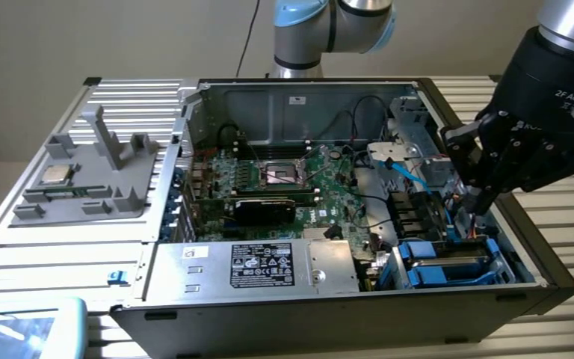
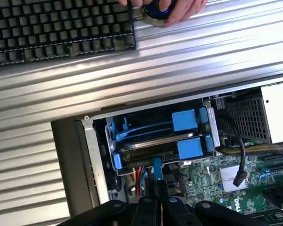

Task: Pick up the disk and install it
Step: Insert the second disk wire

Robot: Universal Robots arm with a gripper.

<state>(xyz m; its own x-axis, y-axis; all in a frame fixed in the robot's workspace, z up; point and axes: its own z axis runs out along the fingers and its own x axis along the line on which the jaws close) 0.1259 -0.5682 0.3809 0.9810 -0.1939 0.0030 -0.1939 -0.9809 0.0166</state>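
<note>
1. Gripper (image 1: 474, 203): fingers fully closed with nothing between them, poised above the case's (image 1: 267, 307) drive bay at the exterior view's right.
2. Disk (image 2: 155, 148): seated in its blue carrier inside the bay, near corner of the case.
3. Person's hand (image 2: 177, 8): rests on a round controller beside a keyboard (image 2: 56, 28).

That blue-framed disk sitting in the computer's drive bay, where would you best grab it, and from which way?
By the blue carrier's tabbed end, coming from the case's open side. The disk stands on edge in its bay with walls around it, so probably just that blue edge offers a hold. The shut gripper is right beside it.
</note>
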